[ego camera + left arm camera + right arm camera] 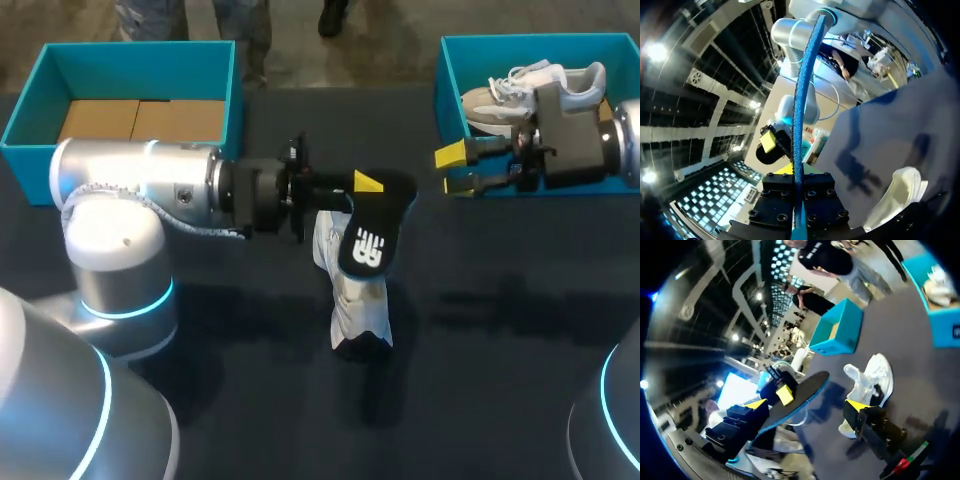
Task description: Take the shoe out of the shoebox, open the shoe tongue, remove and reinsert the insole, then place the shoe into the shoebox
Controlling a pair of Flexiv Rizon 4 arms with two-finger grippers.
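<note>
L end effector [362, 190] is clamped on the black insole [366, 240], holding it off the bench [480, 330] approx. over the bench's middle. The insole's white logo faces up toward the head cam. In the L wrist view the insole [799, 100] shows edge-on, a thin blue strip running out from betw. the fingers.

The white shoe [352, 300] sits on the bench nr its middle, right under the insole and out of both boxes. The insole hides part of it in the head view. In the L wrist view the shoe [897, 192] lies off to one side of the end effector.

R end effector [453, 169] is spread wide w/ nothing in it. It hovers at the near-left corner of the far-right shoebox [446, 70], tips pointing toward the insole but well apart from it. In the R wrist view the insole [800, 390] and shoe [871, 377] both lie ahead of the spread fingers.

The far-right shoebox, at the bench's far-right corner, holds a second shoe [520, 90], also white. The far-left shoebox [25, 168], at the far-left corner, has cardboard [140, 120] in its bottom.
</note>
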